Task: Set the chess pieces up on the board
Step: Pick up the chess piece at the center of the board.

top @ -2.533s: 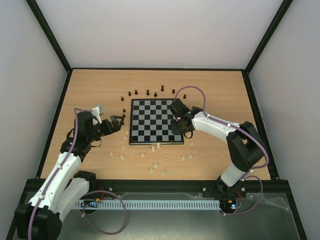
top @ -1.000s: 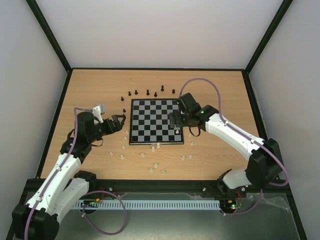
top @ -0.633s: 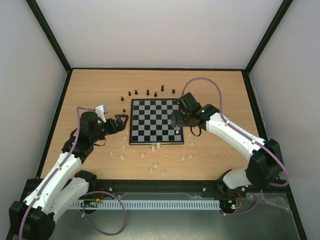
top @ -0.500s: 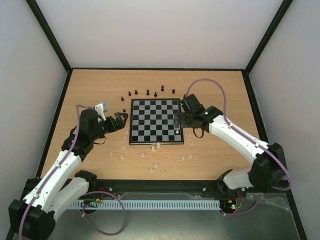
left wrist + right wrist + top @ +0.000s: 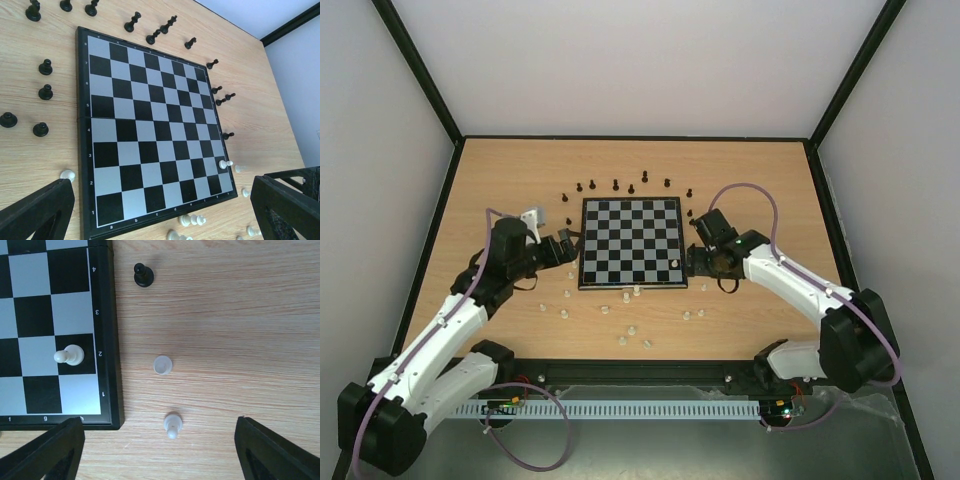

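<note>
The board (image 5: 629, 243) lies mid-table, and one white pawn (image 5: 673, 265) stands near its right edge, second row from the front. Black chess pieces (image 5: 616, 184) ring its far and left sides; cream ones (image 5: 632, 328) are scattered in front. My right gripper (image 5: 695, 262) hangs open just off the board's right front corner. In the right wrist view its fingers (image 5: 277, 450) straddle a loose white pawn (image 5: 171, 425) on the wood, not touching it. My left gripper (image 5: 569, 250) is open by the board's left edge, with nothing between its fingers (image 5: 35, 212).
A second white piece (image 5: 162, 365) and a black pawn (image 5: 143, 275) stand on the wood right of the board's frame (image 5: 114, 340). Black pawns (image 5: 45, 92) line the board's left side. Two white pieces (image 5: 192, 220) lie at its front edge.
My right gripper has pulled back off the board toward the right front, leaving the white pawn standing on its square. The left arm has edged closer to the board's left side.
</note>
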`<state>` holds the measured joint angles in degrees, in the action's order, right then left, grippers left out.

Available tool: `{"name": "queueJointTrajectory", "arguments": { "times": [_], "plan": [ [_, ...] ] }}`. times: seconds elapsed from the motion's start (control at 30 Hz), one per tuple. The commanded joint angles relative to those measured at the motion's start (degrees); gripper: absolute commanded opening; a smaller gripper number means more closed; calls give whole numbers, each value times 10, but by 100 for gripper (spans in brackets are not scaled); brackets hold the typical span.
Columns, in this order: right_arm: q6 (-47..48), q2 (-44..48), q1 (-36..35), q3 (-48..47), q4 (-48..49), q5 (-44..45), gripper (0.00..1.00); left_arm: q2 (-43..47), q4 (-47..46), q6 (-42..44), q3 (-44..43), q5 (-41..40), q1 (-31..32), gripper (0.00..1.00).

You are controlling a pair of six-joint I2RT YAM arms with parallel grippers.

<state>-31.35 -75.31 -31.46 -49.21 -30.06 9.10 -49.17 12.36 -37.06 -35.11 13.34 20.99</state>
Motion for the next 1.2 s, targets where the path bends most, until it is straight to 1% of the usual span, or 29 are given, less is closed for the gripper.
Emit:
{"name": "queueJointTrajectory", "arguments": {
  "times": [0.0,0.23,0.43,0.6,0.8,0.87,1.03,1.17],
  "plan": [
    [2,-19,3,13,7,-9,80,3,25,16,-6,-13,2,99],
    [15,-73,7,3,20,-21,66,-15,25,33,4,-16,2,100],
    [27,-110,17,-16,27,-22,59,-31,14,34,11,-6,2,100],
    [35,-139,21,-38,29,-16,57,-30,8,32,11,-10,2,99],
    [40,-173,22,-57,30,-6,44,-30,7,31,17,-15,2,100],
    [40,-177,23,-58,29,-3,39,-30,6,32,19,-16,2,99],
    [41,-178,23,-56,25,2,38,-30,3,31,24,-17,2,100],
    [41,-177,23,-55,22,5,32,-36,-3,31,25,-15,2,99]
  ]
}}
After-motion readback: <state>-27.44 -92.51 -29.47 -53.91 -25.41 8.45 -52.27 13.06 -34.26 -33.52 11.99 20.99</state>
